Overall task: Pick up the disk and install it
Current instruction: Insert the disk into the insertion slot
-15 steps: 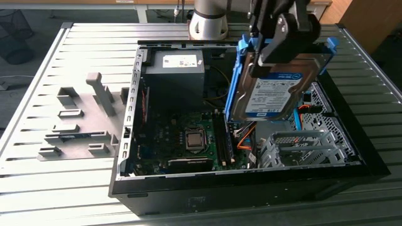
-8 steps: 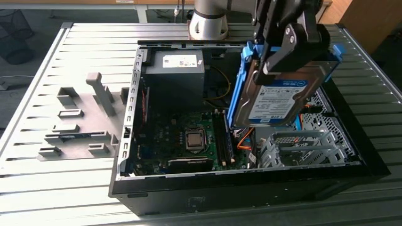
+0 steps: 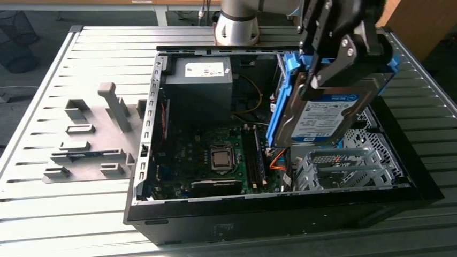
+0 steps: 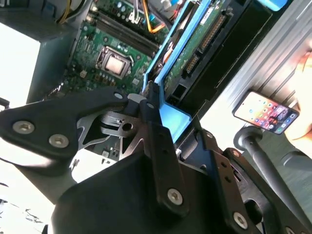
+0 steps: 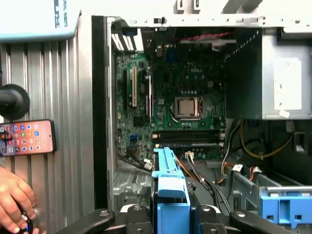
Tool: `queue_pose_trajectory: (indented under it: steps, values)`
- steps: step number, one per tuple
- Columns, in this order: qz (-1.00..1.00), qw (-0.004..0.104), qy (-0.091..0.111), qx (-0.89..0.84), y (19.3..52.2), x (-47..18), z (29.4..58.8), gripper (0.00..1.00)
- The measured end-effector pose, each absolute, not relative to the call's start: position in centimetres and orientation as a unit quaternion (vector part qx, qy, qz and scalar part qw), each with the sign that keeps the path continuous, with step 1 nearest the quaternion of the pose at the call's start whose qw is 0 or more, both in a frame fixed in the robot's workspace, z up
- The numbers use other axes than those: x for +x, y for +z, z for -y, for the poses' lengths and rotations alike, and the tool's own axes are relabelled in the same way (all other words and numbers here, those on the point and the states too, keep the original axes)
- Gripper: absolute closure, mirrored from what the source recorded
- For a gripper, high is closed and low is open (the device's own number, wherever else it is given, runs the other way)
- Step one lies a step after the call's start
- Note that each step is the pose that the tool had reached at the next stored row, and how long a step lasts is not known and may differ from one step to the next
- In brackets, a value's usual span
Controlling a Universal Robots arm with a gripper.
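The disk [image 3: 325, 119] hangs tilted, on edge, above the right side of the open computer case [image 3: 286, 196] in the exterior view. Its silver face with the white and light-blue label is turned toward the camera, and a blue carrier frame runs round its edges. My gripper [image 3: 341, 60] is shut on the disk's upper end. In the second wrist view the fingers [image 4: 155, 127] clamp the blue frame, and the green motherboard shows beside it, down in the case. The first wrist view looks along the blue frame edge [image 5: 168, 178] toward the motherboard [image 5: 180, 105].
The grey drive bay [image 3: 343, 167] sits below the disk, near a blue latch bracket [image 5: 285, 205]. The power supply [image 3: 201, 80] fills the case's back left corner. A grey fixture plate [image 3: 89, 145] lies on the table at the exterior view's left. A phone [image 5: 27, 138] and a hand [image 5: 14, 201] are beside the case.
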State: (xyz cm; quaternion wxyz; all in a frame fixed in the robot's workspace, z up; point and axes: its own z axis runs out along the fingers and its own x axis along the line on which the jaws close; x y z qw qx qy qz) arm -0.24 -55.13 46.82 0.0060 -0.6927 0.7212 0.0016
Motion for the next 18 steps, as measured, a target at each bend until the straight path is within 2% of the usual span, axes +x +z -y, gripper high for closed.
queue_pose_trajectory:
  steps: [18]
  values:
    - [-0.722, 0.006, 0.002, -0.692, 46.3, 4.1, 55.8, 0.63]
